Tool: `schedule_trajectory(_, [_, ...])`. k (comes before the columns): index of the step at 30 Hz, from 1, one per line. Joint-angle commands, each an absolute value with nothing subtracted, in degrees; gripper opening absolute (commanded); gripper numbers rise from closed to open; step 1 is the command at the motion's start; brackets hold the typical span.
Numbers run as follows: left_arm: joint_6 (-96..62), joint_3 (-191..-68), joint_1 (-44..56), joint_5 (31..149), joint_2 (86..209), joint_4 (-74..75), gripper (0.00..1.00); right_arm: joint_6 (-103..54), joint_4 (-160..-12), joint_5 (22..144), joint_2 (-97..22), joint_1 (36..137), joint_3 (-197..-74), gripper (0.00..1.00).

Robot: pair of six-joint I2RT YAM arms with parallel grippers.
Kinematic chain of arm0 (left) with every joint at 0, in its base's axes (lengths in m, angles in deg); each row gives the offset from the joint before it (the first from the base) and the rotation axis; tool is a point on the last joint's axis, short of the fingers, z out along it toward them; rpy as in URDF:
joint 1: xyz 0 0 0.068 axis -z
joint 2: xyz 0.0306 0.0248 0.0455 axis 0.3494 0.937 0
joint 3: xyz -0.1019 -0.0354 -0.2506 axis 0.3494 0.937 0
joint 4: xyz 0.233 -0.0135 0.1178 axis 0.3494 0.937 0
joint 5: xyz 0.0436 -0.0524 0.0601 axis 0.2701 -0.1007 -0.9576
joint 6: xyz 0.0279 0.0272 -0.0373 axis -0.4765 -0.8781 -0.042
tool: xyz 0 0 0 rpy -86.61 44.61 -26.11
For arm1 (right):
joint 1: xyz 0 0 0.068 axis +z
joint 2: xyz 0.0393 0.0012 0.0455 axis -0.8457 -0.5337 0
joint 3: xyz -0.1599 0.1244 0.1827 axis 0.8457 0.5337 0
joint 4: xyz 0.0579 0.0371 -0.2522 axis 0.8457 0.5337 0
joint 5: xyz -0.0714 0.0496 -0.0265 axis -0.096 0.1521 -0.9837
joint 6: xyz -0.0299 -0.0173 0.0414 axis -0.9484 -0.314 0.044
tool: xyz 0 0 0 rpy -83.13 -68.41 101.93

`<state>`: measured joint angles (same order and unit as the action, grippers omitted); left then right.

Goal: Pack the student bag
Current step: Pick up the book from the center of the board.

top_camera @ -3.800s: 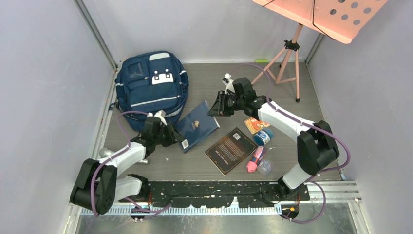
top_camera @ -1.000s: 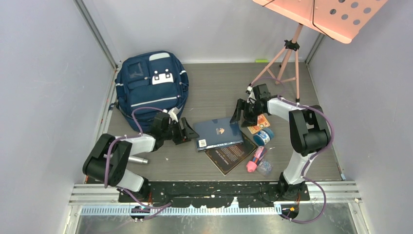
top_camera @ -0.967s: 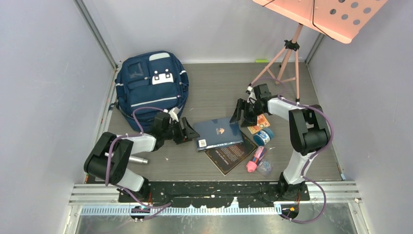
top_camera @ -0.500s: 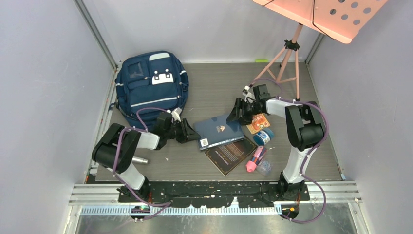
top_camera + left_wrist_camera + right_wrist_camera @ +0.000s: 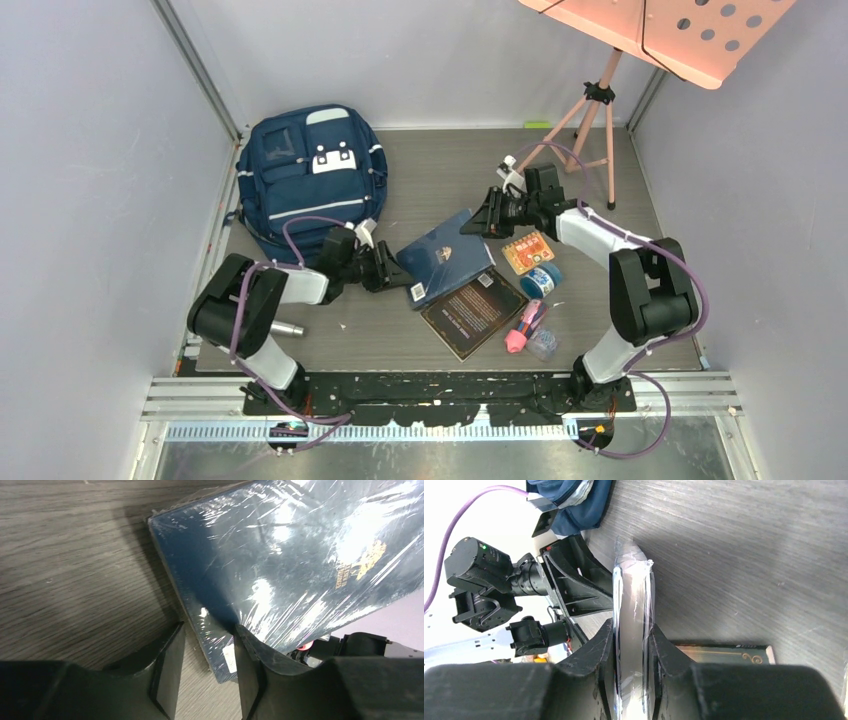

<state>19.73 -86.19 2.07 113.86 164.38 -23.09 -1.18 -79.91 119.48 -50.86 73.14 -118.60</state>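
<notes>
The left pincer (image 5: 207, 632) was open at one edge of the tilted book (image 5: 445, 255) and the right pincer clamped another.

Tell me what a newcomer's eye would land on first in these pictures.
With the left end effector open at one edge, the right end effector clamps the opposite edge of a shrink-wrapped navy book, holding it at a tilt in the middle of the table. Beyond the left arm lies the navy student bag, and a pink music stand rises in the far right corner.
</notes>
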Motion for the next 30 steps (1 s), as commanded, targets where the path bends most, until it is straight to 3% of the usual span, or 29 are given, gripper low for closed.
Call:
schedule_trajectory(1, [12.5,-88.9,3.8,109.0,160.9,-12.4,0.49,4.6,-79.8,122.3,-44.5,75.3,-118.2,0.01])
schedule_trajectory(6, [7.7,-92.2,3.6,105.9,155.2,-2.2,0.77,2.0,-72.9,117.7,-39.5,75.4,-121.0,0.01])
schedule_trajectory(12, [0.7,-98.1,2.0,101.4,146.9,12.8,0.92,-7.4,-57.7,108.2,-34.9,76.4,-130.2,0.01])
schedule_trajectory(17, [-4.5,-106.8,-1.0,95.6,143.6,28.7,0.98,-14.1,-42.1,96.2,-35.6,78.7,-145.4,0.01])
schedule_trajectory(22, [-3.7,-110.9,-2.2,96.7,143.3,33.4,0.98,-20.5,-24.8,80.3,-38.6,86.3,-159.5,0.01])
schedule_trajectory(30, [-19.5,-127.7,-2.2,81.5,149.1,54.1,0.97,-19.7,-15.1,70.1,-40.1,92.0,-162.4,0.01])
